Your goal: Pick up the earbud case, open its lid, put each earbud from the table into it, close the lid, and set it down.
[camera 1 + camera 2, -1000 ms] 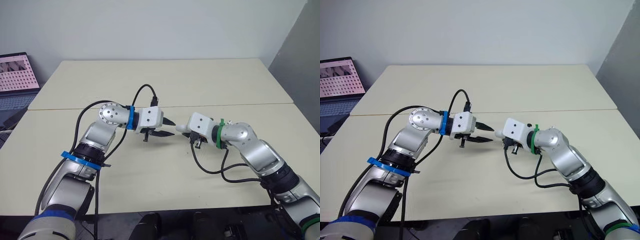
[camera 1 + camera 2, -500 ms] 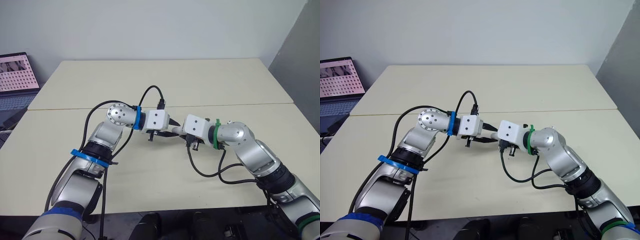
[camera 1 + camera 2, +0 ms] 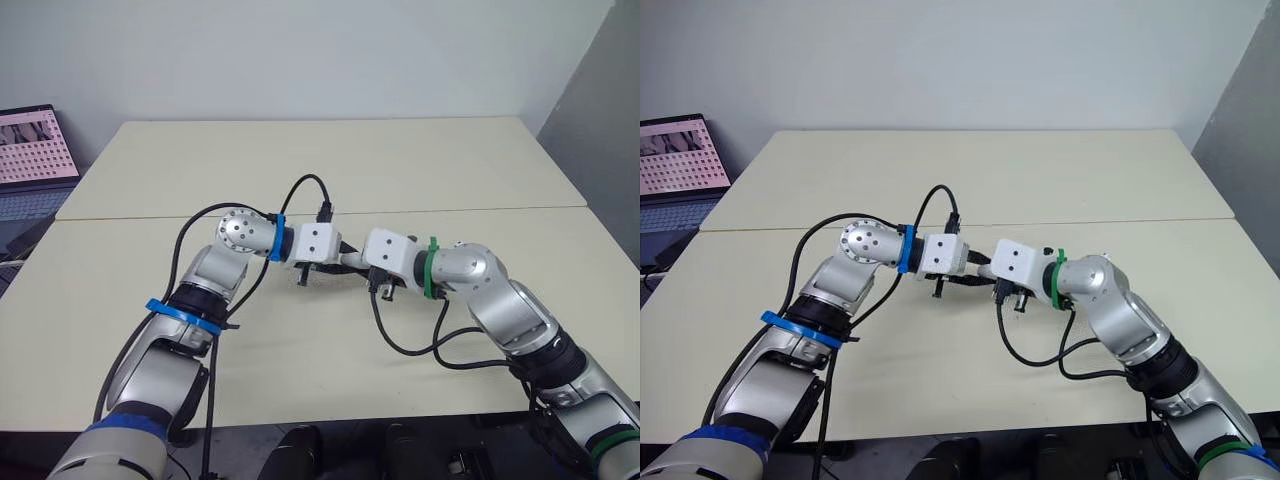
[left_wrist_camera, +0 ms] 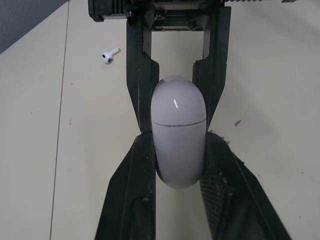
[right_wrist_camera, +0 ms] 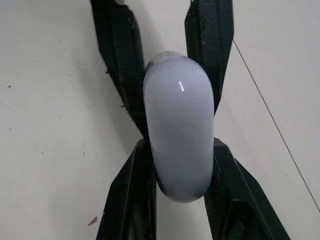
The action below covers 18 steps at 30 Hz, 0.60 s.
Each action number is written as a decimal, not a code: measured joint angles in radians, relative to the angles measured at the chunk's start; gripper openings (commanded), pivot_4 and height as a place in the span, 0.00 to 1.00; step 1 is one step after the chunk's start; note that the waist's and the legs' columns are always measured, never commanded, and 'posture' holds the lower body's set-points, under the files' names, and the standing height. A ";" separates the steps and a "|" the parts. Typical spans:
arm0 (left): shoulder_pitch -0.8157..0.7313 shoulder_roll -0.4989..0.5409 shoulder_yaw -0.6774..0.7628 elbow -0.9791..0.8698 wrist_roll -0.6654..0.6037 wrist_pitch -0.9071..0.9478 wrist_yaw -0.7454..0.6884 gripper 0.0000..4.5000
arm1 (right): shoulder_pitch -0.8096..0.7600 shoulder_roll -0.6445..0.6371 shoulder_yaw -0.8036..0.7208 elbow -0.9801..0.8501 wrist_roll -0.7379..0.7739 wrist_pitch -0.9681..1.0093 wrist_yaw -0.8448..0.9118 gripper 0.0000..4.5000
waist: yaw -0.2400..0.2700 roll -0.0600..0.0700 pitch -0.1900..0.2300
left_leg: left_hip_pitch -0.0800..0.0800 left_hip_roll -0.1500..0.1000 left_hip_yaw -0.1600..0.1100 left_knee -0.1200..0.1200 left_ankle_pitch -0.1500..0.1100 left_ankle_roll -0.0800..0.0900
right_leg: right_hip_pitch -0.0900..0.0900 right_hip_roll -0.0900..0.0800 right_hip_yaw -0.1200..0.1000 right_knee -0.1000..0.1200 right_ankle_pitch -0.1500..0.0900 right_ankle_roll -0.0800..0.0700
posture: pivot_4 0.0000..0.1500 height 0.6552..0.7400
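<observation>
My left gripper (image 4: 178, 136) and right gripper (image 5: 180, 145) meet tip to tip, both clamped on the case (image 4: 178, 160) held between them. Pick-up is done. The lid seam is unbroken, so opening is not yet done. Farther out, past my left fingertips, one earbud (image 4: 111, 54) lies on the table (image 4: 280, 75), unloaded. Opening, loading, closing and set-down are outstanding.

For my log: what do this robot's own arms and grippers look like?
Both arms are silver-grey metal with round joints. The left arm wears blue bands, the right arm green bands. Each wrist carries a white boxy housing, with black cables looping alongside. The left gripper and right gripper each have two black tapering fingers.
</observation>
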<state>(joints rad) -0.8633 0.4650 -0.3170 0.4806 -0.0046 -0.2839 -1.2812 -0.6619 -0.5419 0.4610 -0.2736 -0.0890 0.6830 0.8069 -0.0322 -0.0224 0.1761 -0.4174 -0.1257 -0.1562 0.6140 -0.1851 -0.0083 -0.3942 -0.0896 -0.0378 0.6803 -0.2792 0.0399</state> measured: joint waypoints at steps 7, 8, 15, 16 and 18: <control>0.000 -0.006 0.010 0.000 -0.024 0.055 -0.017 0.17 | 0.001 0.001 -0.006 0.000 0.005 0.002 0.002 0.19 | 0.000 0.000 0.000 | 0.000 0.000 0.000 0.000 0.000 0.000 | 0.000 0.000 0.000 0.000 0.000 0.000 | 1.00 1.00; 0.000 -0.010 0.013 0.000 -0.033 0.082 -0.018 0.17 | 0.002 0.001 -0.010 0.000 0.006 0.002 0.002 0.19 | 0.000 0.000 0.000 | 0.000 0.000 0.000 0.000 0.000 0.000 | 0.000 0.000 0.000 0.000 0.000 0.000 | 1.00 1.00; -0.011 -0.025 0.130 0.042 -0.167 0.354 0.001 0.17 | 0.092 0.000 -0.213 -0.093 0.091 0.039 -0.031 0.63 | 0.000 0.000 0.000 | 0.000 0.000 -0.002 0.001 0.000 0.000 | 0.001 0.000 -0.001 0.000 0.000 0.000 | 1.00 1.00; -0.010 -0.025 0.148 0.041 -0.182 0.387 0.009 0.17 | 0.102 0.003 -0.239 -0.105 0.108 0.054 -0.041 0.72 | 0.000 0.000 0.000 | 0.000 0.000 -0.001 0.001 0.000 0.000 | 0.001 0.000 -0.001 0.000 0.000 0.000 | 1.00 1.00; -0.003 -0.032 0.179 0.034 -0.215 0.459 0.031 0.17 | 0.104 0.026 -0.285 -0.127 0.133 0.079 -0.065 0.88 | -0.001 0.000 0.000 | 0.000 0.000 -0.001 0.002 0.000 0.000 | 0.001 0.000 -0.001 0.001 0.000 0.000 | 1.00 1.00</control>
<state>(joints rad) -0.8666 0.4331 -0.1381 0.5146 -0.2193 0.1747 -1.2503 -0.5582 -0.5163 0.1760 -0.4002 0.0444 0.7625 0.7424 -0.0335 -0.0225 0.1760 -0.4173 -0.1257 -0.1575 0.6156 -0.1850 -0.0084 -0.3930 -0.0896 -0.0386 0.6811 -0.2792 0.0400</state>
